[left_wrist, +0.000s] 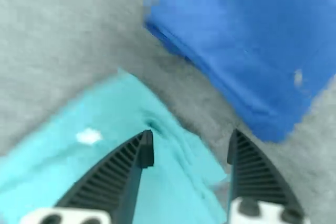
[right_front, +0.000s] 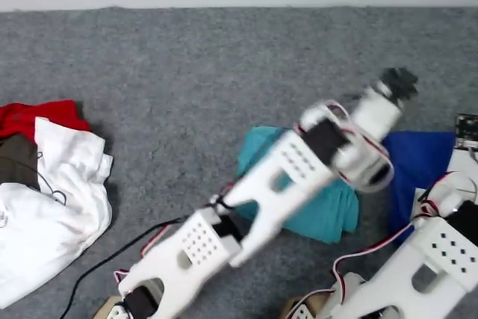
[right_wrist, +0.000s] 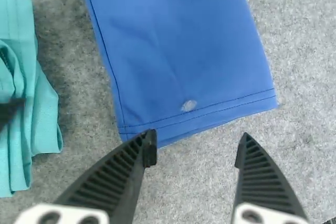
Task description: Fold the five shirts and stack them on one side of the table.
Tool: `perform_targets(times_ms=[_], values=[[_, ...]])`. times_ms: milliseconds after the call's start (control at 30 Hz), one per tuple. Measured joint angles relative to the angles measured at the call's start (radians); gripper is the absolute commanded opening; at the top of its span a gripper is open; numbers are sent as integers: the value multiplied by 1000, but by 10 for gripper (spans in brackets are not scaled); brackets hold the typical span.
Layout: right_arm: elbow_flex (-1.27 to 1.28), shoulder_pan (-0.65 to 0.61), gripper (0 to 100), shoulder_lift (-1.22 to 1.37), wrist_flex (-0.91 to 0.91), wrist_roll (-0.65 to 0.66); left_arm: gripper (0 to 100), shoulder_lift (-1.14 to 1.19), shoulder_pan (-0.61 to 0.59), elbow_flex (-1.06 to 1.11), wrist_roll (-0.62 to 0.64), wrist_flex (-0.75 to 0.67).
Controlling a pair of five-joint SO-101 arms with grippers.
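Left gripper (left_wrist: 191, 137) hangs with its jaws apart and empty over the teal shirt (right_front: 332, 211), at the edge that faces the flat-folded blue shirt (right_front: 418, 158). Beyond a strip of grey table (right_front: 187, 72) from the teal shirt, the right gripper (right_wrist: 197, 137), jaws also apart and empty, hovers beside the blue shirt's hem. Well apart from the teal shirt on its other side, 3 unfolded garments lie heaped: a white shirt (right_front: 52, 207), a red shirt (right_front: 37, 115) and a dark shirt (right_front: 15, 158).
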Motion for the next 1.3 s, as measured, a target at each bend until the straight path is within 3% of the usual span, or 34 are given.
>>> perform_targets(times_ms=[200, 333, 433, 600, 933, 1167, 1300], values=[[0, -57, 244, 0, 0, -2, 228, -2, -311, -32, -146, 17], [0, -256, 245, 14, -6, -5, 228, -2, -519, 49, -152, 17], [0, -411, 247, 97, -54, -52, 228, -15, -591, 97, -155, 17], [-8, -497, 348, 331, -83, -75, 228, -91, -605, 166, -155, 17], [-63, -609, 332, 549, -129, -114, 228, -112, -605, 262, -155, 17], [-120, -802, 331, 555, -141, -74, 228, -112, -605, 262, -155, 17], [-135, -865, 256, 555, -167, -44, 228, -112, -605, 262, -155, 17]])
